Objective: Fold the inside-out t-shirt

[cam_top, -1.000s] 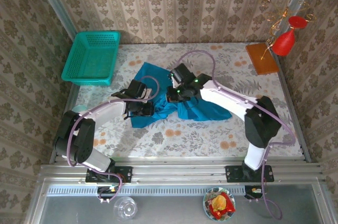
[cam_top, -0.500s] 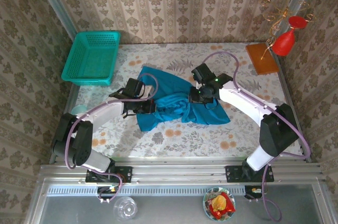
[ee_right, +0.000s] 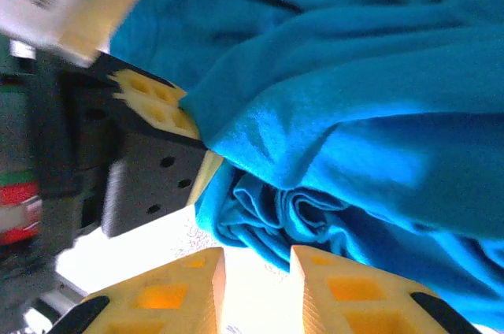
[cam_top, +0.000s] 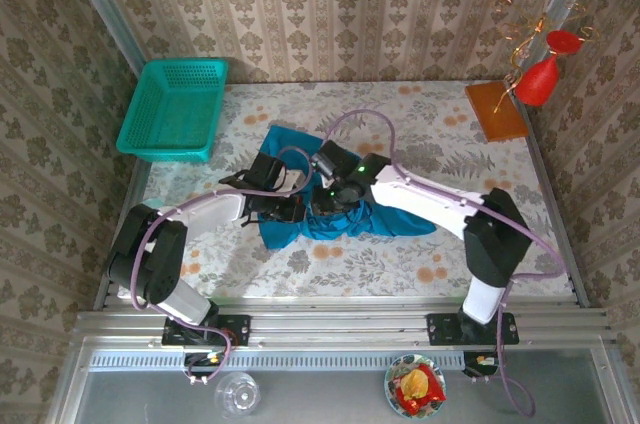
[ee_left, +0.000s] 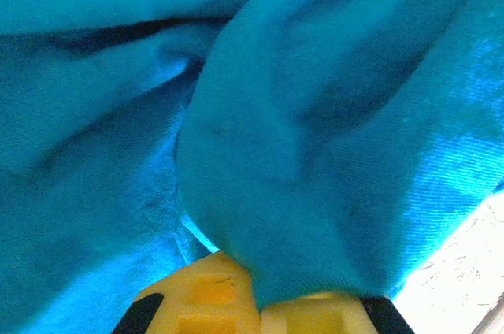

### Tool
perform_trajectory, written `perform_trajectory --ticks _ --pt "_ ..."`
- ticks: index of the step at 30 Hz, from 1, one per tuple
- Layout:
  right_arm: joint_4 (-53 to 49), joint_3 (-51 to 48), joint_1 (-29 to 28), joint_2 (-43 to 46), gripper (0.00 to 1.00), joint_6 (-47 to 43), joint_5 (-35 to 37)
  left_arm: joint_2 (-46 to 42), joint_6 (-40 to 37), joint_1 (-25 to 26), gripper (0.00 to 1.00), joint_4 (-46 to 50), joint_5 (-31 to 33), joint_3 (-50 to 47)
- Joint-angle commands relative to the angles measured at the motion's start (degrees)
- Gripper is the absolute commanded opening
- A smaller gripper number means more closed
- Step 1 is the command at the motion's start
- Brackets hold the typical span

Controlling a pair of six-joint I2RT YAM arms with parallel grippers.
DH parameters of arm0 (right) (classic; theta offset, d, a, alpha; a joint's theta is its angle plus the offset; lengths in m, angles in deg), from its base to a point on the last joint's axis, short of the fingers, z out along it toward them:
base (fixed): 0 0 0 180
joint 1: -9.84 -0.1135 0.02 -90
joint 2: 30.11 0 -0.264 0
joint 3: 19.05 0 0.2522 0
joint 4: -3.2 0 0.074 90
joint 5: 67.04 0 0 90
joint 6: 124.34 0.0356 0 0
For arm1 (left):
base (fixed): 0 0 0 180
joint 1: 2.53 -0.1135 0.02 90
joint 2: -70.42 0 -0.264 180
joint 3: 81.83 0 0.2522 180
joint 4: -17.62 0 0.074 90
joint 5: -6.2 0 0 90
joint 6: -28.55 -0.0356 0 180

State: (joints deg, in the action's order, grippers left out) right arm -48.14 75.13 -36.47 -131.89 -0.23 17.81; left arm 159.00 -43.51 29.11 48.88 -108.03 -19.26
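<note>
Floral counter [cam_top: 400,114] carries the inside-out t-shirt [cam_top: 285,144], bunched at centre — it looks soft, light and limp. A fold at its 8 o'clock edge is clamped in the left pincer [ee_left: 256,302]; the right pincer [ee_right: 256,271], narrowly parted, holds nothing — hems or shoulders seem the best holds.

Bright, even light; wrist cams blurry

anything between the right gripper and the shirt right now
Nothing visible does. The open right gripper faces a bunched fold of the t-shirt directly. The left gripper, shut on the cloth, sits off to one side, not in the gap.
</note>
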Motion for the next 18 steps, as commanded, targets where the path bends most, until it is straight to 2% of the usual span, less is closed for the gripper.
perform_trajectory --ticks 1,9,15,18 --pt "1.91 -0.49 -0.33 -3.26 0.30 4.03 1.25 -0.40 0.00 0.09 0.05 0.05 0.57 1.26" --pt "6.56 -1.47 -0.56 -6.86 0.29 6.41 9.42 -1.18 0.79 -0.09 0.04 -0.08 1.30 1.10" --pt "8.09 1.33 -0.69 -9.75 0.30 5.74 7.69 -1.88 0.87 -0.09 0.03 0.09 1.77 1.06" --pt "7.58 0.63 -1.44 -8.30 0.30 6.15 7.26 -2.04 1.03 -0.25 0.03 0.19 2.01 1.10"
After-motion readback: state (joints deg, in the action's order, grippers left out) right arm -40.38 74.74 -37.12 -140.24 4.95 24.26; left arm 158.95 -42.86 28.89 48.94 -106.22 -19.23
